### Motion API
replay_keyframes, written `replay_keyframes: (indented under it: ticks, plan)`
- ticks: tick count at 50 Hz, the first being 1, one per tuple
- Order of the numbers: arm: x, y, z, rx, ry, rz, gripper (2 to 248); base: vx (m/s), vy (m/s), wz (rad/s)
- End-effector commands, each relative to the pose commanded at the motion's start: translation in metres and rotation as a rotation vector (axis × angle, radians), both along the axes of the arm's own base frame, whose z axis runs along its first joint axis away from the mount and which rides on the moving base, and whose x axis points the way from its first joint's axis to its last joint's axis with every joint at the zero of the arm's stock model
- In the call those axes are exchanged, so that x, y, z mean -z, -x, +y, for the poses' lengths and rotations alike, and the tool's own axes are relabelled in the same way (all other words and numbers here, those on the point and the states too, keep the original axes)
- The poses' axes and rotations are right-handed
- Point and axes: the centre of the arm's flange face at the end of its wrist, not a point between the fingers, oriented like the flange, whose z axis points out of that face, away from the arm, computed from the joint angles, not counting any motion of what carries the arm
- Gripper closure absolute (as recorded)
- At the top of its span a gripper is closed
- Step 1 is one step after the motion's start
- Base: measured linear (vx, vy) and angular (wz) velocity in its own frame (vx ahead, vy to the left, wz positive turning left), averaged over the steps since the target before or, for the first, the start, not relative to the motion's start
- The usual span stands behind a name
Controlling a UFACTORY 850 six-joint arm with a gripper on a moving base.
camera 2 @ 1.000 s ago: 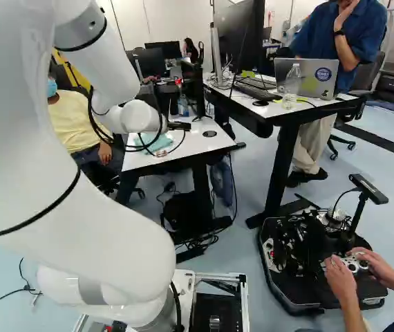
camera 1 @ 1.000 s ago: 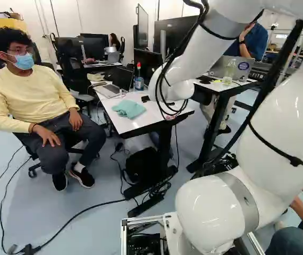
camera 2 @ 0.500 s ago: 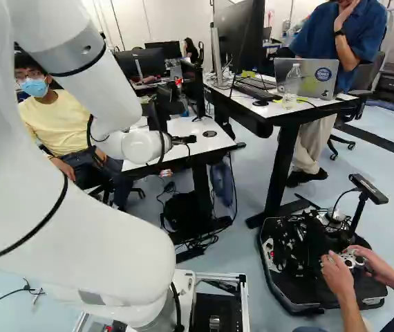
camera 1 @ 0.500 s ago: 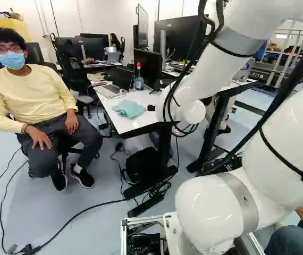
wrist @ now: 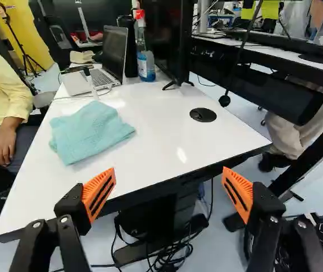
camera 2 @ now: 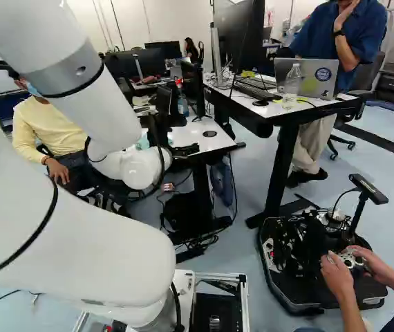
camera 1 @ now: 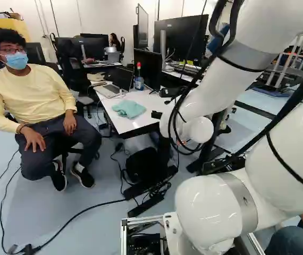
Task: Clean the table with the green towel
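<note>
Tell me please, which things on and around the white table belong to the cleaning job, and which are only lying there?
For the job:
- blue-green towel, on the table
- white table
- gripper, open, holding nothing

Just lying about:
- open laptop
- monitor
- red-topped bottle; perhaps useful, but the task names only the towel

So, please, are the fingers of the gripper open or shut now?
Open: the gripper has its two orange pads wide apart, nothing held between them; the towel lies on the table.
</note>
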Motion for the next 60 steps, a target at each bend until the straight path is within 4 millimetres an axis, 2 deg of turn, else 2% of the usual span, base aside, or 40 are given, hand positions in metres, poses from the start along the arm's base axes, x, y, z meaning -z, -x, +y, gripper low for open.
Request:
replay_keyframes:
  ticks: [26, 60]
  plan:
    - [0.013, 0.024, -0.004, 0.013, 0.001, -0.031, 3, 0.000, 0.000, 0.000]
    - [0.014, 0.026, -0.005, 0.014, 0.001, -0.035, 3, 0.000, 0.000, 0.000]
